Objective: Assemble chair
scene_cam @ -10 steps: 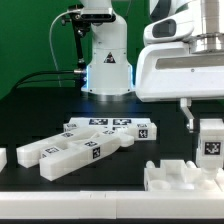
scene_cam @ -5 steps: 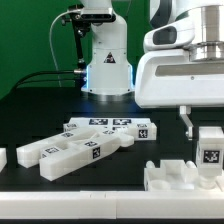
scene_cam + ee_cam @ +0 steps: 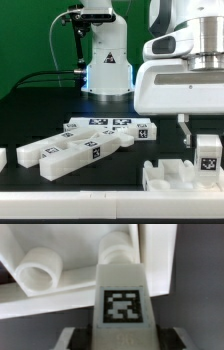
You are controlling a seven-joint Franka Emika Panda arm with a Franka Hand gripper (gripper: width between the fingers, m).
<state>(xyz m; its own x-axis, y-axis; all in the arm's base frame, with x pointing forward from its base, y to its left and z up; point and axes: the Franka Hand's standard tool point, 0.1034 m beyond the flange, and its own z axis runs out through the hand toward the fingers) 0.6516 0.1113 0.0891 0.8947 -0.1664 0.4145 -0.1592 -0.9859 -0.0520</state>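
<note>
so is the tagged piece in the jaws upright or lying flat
Upright: the tagged block stands taller than wide between the jaws, one tag facing the exterior camera, while the other chair pieces lie flat.

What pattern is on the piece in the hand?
White piece with black-and-white square tags on more than one side; clearest in the wrist view.

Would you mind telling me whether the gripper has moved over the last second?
Yes. The gripper, holding the tagged block, has come down toward the white piece below it, drifting slightly to the exterior view's left.
</note>
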